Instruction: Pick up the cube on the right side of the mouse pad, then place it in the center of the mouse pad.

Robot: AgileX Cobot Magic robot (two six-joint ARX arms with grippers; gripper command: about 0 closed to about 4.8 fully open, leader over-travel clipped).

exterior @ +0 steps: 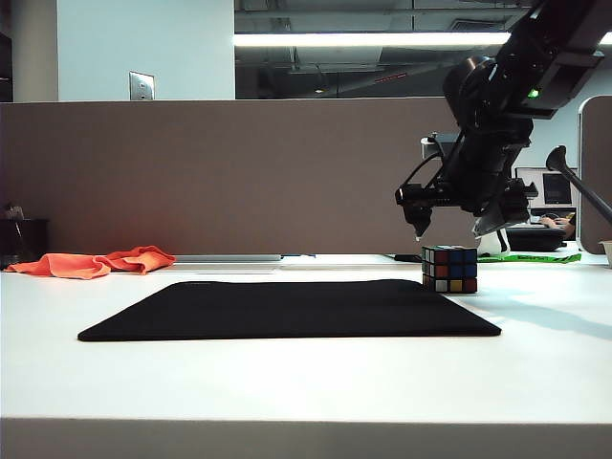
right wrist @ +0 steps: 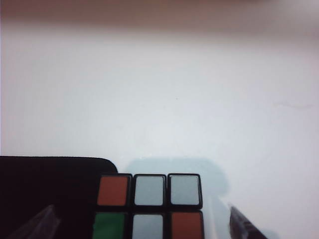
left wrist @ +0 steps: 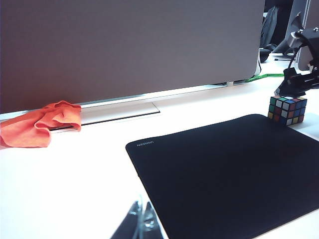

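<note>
The cube (exterior: pixel 449 269) stands on the white table at the far right corner of the black mouse pad (exterior: pixel 287 308), right against its edge. My right gripper (exterior: pixel 455 229) hangs just above the cube, open, one finger to each side and nothing held. In the right wrist view the cube (right wrist: pixel 149 206) lies between the spread fingertips (right wrist: pixel 243 226), beside the pad's rounded corner (right wrist: pixel 55 184). The left wrist view shows the mouse pad (left wrist: pixel 224 174), the cube (left wrist: pixel 287 110), and the right gripper (left wrist: pixel 297 82) over it. My left gripper (left wrist: pixel 143 223) is raised well above the table, its tips together.
A crumpled orange cloth (exterior: pixel 96 262) lies at the back left, also in the left wrist view (left wrist: pixel 40 122). A grey partition wall (exterior: pixel 210 172) runs along the table's back, with a flat metal strip (left wrist: pixel 119 112) at its foot. A green cable (exterior: pixel 540 256) lies behind the cube.
</note>
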